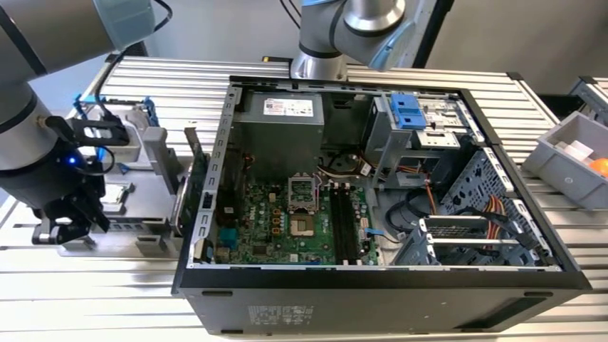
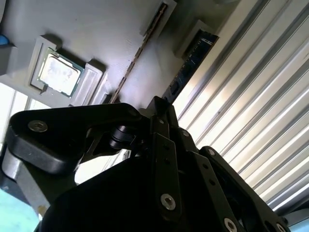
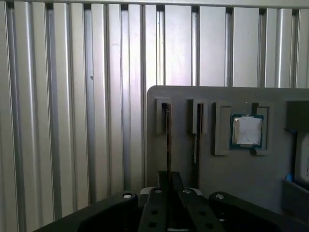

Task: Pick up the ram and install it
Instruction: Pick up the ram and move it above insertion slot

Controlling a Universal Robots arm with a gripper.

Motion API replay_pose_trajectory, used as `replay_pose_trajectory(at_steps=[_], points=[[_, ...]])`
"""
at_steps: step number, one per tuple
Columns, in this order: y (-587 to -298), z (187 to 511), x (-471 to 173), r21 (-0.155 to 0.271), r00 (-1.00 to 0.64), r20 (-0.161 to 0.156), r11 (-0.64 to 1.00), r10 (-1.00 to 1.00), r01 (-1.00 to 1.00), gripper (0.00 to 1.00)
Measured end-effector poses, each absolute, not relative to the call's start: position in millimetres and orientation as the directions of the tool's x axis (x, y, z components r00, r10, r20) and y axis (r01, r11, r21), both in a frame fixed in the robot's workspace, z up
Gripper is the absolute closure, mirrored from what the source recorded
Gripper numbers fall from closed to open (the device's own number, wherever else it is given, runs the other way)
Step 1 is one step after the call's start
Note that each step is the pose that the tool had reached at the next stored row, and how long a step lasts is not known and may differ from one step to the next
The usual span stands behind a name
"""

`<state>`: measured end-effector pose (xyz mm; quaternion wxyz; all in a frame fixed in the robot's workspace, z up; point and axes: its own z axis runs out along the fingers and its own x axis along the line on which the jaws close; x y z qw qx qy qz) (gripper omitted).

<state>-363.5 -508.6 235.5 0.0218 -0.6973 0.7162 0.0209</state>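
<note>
Gripper keeps the ram [image 3: 167, 140] on edge, exposing both faces; the tool [image 3: 169, 177] is clenched across it, with the ram lifted out of its slot

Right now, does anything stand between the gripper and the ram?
Nothing visible does. In the first wrist view the gripper lines up directly with the ram, which is held on edge above a slot of the grey holder.
</note>
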Motion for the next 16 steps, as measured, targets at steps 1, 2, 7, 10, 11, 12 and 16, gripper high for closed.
replay_pose_trajectory(at_steps=[1, 2, 7, 10, 11, 12, 16], points=[[-508.6, 235.8, -363.6, 0.0, -0.031, -0.06, 0.031, -0.998, -1.0, 1.0], [-508.6, 235.9, -363.6, -0.001, -0.036, -0.061, 0.036, -0.998, -0.999, 1.0], [-508.6, 237.5, -363.6, 0.0, -0.069, -0.064, 0.069, -0.996, -0.998, 1.0], [-508.6, 239.6, -363.5, 0.0, -0.077, -0.064, 0.077, -0.995, -0.997, 1.0], [-508.6, 240.5, -363.6, 0.0, -0.077, -0.064, 0.078, -0.995, -0.997, 1.0], [-508.6, 241.2, -363.6, 0.0, -0.078, -0.064, 0.078, -0.995, -0.997, 1.0], [-508.6, 245.1, -363.6, 0.0, -0.078, -0.064, 0.078, -0.995, -0.997, 1.0]])
